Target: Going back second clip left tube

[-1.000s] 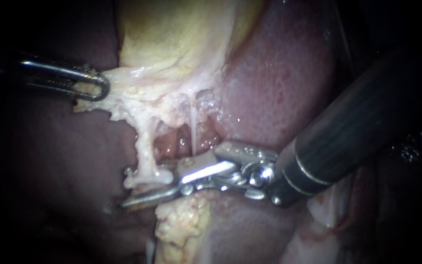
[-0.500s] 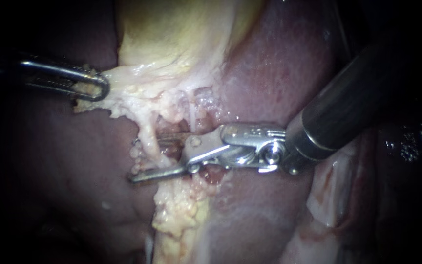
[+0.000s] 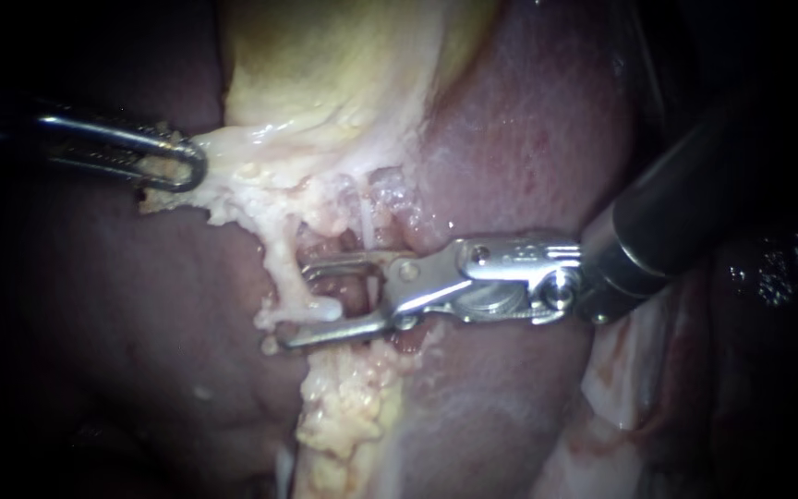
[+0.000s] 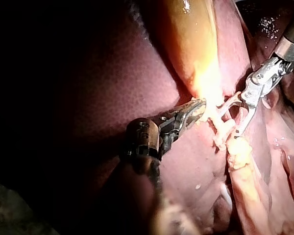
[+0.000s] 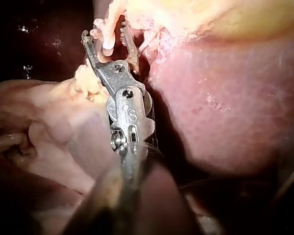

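Right instrument: pincer released, wide apart, left tube between its tips. Clip on tube not made out. Left instrument: pincer clenched on pale tissue below gallbladder, tube looks taut. Risk: backing out askew, tip hooks tube, tears it or drags clip. Harder left pull could snap it.

Light pools at the centre of the endoscope view, and the frame's edges fall dark. Glare glints off the right instrument and wet liver.
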### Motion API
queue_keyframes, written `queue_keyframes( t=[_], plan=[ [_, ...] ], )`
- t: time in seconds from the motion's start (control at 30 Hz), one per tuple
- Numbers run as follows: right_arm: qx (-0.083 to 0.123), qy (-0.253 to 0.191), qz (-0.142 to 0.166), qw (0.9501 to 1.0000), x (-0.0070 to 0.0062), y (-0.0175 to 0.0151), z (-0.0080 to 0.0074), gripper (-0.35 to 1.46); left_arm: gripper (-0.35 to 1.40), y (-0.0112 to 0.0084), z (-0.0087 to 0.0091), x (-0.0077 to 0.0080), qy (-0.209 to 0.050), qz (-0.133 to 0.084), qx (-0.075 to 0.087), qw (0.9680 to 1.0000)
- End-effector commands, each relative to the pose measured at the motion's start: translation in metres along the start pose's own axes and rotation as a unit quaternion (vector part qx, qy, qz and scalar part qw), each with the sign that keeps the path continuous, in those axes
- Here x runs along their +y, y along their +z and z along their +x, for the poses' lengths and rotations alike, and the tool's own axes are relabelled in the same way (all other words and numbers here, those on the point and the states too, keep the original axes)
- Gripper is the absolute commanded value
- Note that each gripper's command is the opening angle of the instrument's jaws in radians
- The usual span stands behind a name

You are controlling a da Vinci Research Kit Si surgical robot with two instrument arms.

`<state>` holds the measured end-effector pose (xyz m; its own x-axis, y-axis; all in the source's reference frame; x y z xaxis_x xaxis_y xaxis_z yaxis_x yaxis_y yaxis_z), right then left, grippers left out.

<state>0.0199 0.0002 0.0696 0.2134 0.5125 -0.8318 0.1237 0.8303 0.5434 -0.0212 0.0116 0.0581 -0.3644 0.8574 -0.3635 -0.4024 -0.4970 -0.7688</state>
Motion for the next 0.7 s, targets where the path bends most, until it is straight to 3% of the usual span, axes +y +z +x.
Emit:
queue_keyframes(
  t=[0.03, 0.17, 0.4, 0.57, 0.7],
  plan=[
    [0.000, -0.003, 0.001, 1.0000, 0.0000, -0.0002, 0.0000, 0.50, -0.35, 0.0000, 0.0000, 0.0000, 0.000, -0.001, 0.000, 1.0000],
    [-0.001, -0.021, 0.002, 0.9998, -0.0006, -0.0022, 0.0000, 0.50, -0.35, -0.0001, 0.0000, 0.0000, 0.000, -0.001, 0.000, 1.0000],
    [-0.013, -0.075, -0.024, 0.9968, -0.0021, -0.0072, 0.0006, 0.50, -0.35, -0.0001, 0.0000, 0.0000, 0.000, -0.001, 0.000, 1.0000],
    [-0.077, -0.093, -0.033, 0.9921, -0.0029, -0.0105, 0.0022, 0.50, -0.35, 0.0000, 0.0000, 0.0000, 0.000, -0.001, 0.000, 1.0000],
    [-0.089, -0.101, -0.035, 0.9903, -0.0031, -0.0127, 0.0034, 0.50, -0.35, -0.0001, 0.0000, 0.0000, 0.000, -0.001, 0.000, 1.0000]
  ],
)
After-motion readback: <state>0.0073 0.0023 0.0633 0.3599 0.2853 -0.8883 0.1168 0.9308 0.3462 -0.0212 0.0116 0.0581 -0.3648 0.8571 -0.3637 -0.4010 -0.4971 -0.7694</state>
